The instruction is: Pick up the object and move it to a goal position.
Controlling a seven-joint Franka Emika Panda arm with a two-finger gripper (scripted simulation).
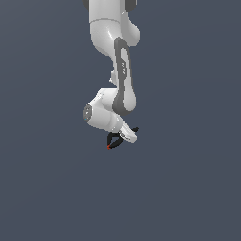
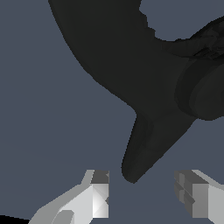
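Observation:
The object is a small black clamp (image 1: pixel 113 140) with curved arms and a tiny red tip. It sits right at the white hand, low in the middle of the exterior view. My gripper (image 1: pixel 122 137) is down over it, and the hand hides part of it. In the wrist view the black clamp (image 2: pixel 131 74) looms large, and one of its arms reaches down toward the gap between my fingers. My gripper (image 2: pixel 141 194) is open. Its grey fingertips (image 2: pixel 99 190) stand apart from that arm, with floor showing on both sides.
A plain dark grey-blue surface (image 1: pixel 47 179) fills the scene around the arm. The white arm with grey joints (image 1: pixel 120 61) comes down from the top of the exterior view. No other objects show.

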